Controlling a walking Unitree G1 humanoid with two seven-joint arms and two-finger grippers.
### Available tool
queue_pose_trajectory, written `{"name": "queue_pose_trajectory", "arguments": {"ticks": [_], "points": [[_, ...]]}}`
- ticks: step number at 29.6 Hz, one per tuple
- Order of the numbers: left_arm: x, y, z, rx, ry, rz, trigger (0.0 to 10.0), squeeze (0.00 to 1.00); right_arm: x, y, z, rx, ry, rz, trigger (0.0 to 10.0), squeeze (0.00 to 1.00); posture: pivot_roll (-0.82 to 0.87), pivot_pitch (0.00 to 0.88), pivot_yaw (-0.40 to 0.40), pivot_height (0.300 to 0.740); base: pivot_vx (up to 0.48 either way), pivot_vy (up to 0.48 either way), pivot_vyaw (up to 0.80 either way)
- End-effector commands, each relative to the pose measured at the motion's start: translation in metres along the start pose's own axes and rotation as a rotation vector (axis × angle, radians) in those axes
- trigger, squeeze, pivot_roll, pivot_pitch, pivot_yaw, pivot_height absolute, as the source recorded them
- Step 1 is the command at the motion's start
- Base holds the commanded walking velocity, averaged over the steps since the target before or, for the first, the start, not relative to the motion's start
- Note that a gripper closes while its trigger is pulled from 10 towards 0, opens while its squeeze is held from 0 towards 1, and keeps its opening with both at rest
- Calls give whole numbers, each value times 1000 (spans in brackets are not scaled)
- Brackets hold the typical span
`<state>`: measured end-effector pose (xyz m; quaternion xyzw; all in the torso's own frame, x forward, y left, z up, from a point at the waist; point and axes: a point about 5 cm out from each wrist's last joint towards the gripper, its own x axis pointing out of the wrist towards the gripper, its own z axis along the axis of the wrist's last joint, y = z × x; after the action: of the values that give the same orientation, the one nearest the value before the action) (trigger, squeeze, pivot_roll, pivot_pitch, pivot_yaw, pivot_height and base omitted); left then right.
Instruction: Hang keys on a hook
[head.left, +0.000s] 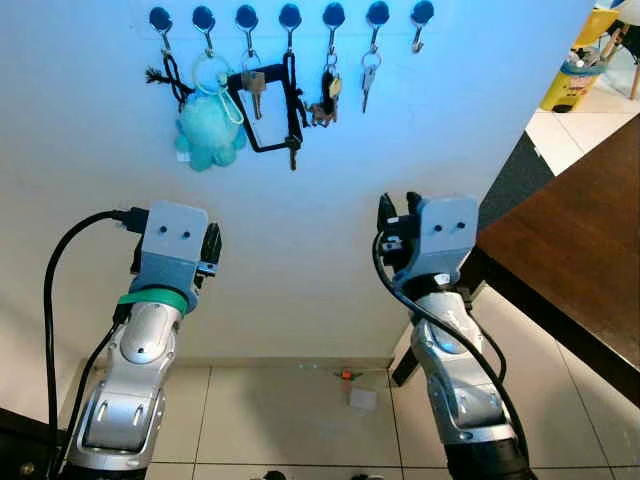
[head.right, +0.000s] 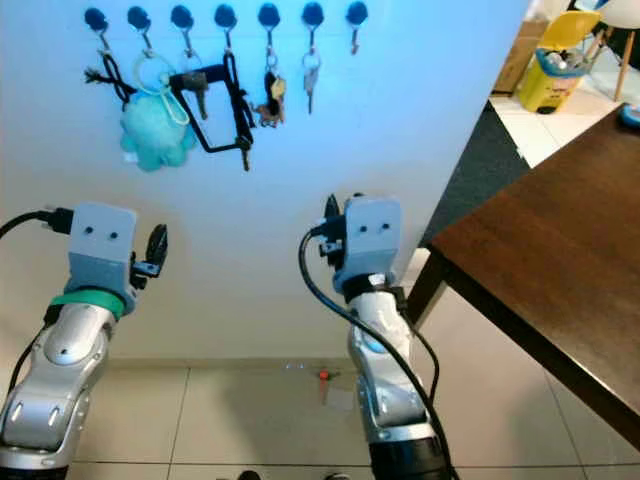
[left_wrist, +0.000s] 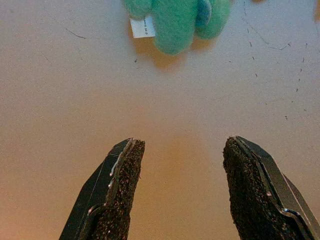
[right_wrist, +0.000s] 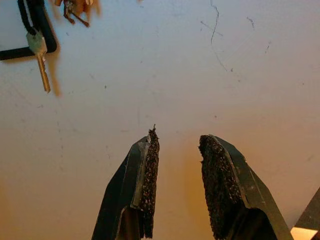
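Observation:
A row of blue-knobbed hooks (head.left: 290, 16) runs along the white wall, high up. Several carry things: a teal plush keychain (head.left: 208, 128), a black lanyard with a key (head.left: 288, 112), a dark key bunch (head.left: 326, 98) and silver keys (head.left: 368, 78). The rightmost hook (head.left: 421, 24) hangs bare. Both arms are raised below the row, pointing at the wall. My left gripper (left_wrist: 182, 145) is open and holds nothing, with the plush (left_wrist: 175, 20) ahead of it. My right gripper (right_wrist: 180, 139) is open and holds nothing too, with the lanyard key (right_wrist: 40, 57) off to one side.
A dark wooden table (head.left: 580, 240) stands close on the right, its leg (head.left: 405, 365) near my right arm. Tiled floor lies below, with a small orange item (head.left: 345, 375) and a white scrap (head.left: 362, 398). A yellow bin (head.left: 575, 82) stands far right.

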<state>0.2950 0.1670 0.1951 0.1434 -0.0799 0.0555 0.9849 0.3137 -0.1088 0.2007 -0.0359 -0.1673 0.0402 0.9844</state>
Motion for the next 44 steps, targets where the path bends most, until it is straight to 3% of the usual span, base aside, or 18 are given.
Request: {"name": "queue_pose_trajectory", "arguments": {"ticks": [1,11,15,16,22,44], "points": [[-2,2,-6,15,16,18,10000,0,-3,1,-7,-1,32,-3,10000,0,-92,90,99,740,-270,0,0],[-2,1,-5,15,-2,22,10000,0,-4,8,-7,9,12,29,10000,0,-85,103,98,740,-300,0,0],[-2,-1,-8,19,-1,19,10000,0,-5,2,-11,-20,3,26,10000,0,-83,105,99,740,-315,0,0],[-2,-3,-10,30,-2,3,10000,0,-1,-7,-7,-88,-38,22,10000,0,-80,109,102,740,-322,0,0],[-1,-3,-12,29,-3,0,10000,0,3,-15,-4,-151,-65,11,10000,0,-83,110,105,740,-335,0,0],[0,-4,-17,17,-1,6,10000,0,3,-11,-14,-116,-44,7,10000,0,-79,113,105,740,-342,0,0]]}}
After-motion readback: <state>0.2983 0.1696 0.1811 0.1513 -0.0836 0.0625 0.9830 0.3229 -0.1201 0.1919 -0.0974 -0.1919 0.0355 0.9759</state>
